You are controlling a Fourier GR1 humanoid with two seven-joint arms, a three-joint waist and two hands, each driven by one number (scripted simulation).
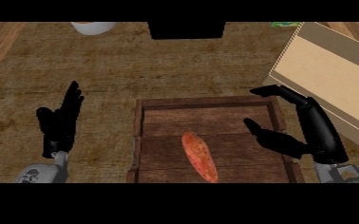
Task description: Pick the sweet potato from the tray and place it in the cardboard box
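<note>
The sweet potato (199, 156) is orange-red with paler streaks. It lies on a dark brown wooden tray (207, 102) with visible plank lines. The counter (140, 66) is mottled brown, like worn wood. At the far right, the cardboard box (317, 71) is pale tan. Both the left hand (60, 121) and the right hand (298, 133) are black on grey forearms. A white bowl (92, 27) shows at the far left.
</note>
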